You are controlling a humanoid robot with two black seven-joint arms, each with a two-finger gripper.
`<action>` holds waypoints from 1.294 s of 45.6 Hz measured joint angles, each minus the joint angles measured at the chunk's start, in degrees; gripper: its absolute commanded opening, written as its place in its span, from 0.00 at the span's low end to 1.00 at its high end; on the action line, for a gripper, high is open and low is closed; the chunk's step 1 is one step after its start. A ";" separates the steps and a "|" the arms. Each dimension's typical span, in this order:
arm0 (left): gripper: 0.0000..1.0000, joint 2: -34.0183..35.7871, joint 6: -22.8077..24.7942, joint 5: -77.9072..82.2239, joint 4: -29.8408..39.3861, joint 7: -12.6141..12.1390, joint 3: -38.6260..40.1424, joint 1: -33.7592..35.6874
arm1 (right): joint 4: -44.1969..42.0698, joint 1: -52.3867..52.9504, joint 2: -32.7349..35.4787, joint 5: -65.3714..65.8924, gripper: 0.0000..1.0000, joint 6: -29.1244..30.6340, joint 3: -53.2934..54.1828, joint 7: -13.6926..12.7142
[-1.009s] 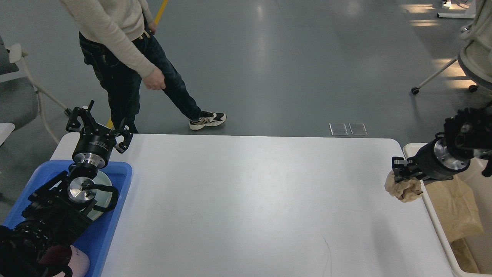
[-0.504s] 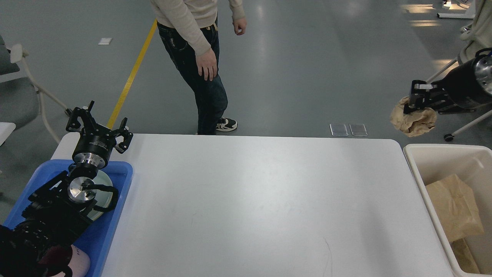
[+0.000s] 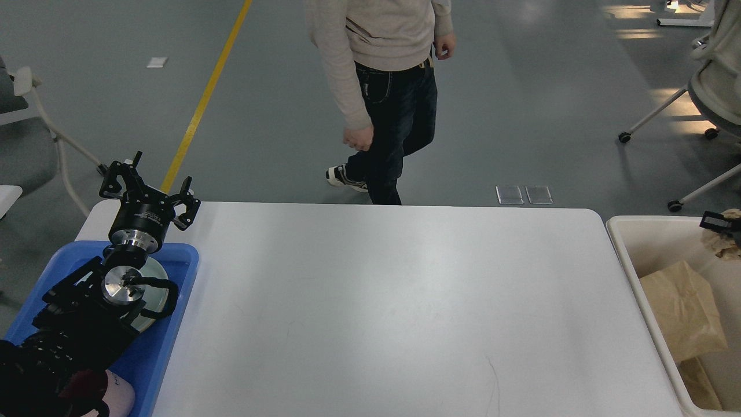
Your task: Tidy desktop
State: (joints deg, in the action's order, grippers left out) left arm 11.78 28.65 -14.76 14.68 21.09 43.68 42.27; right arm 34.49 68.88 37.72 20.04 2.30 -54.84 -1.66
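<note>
While the left gripper (image 3: pixel 149 184) spreads its fingers over the matte white desktop (image 3: pixel 393 307), the right gripper's (image 3: pixel 719 222) grip is unclear.

Beyond my table lies a smooth grey floor (image 3: pixel 521 104), glossy enough to carry pale light patches (image 3: pixel 634 23) at far right. A yellow floor line (image 3: pixel 202 107) runs diagonally at far left. A person (image 3: pixel 388 87) in a beige sweater and dark jeans stands at centre. Wheeled chair legs (image 3: pixel 666 113) show at right; a grey chair (image 3: pixel 26 133) at left.
</note>
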 measured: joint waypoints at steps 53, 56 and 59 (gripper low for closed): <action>0.96 0.00 0.00 0.00 0.00 0.00 0.00 -0.02 | -13.01 -28.14 -6.44 0.03 1.00 -3.80 90.33 7.21; 0.96 0.00 0.00 -0.01 0.00 0.00 0.00 -0.02 | -9.75 -30.80 -6.47 0.23 1.00 -3.67 97.41 11.92; 0.96 0.00 0.00 -0.01 0.00 0.00 0.00 -0.02 | -5.25 -34.24 -6.57 0.60 1.00 -3.51 103.56 18.05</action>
State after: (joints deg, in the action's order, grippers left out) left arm 11.78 28.65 -14.77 14.68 21.09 43.68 42.25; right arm 29.24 34.64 31.15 20.64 -1.22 48.72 16.39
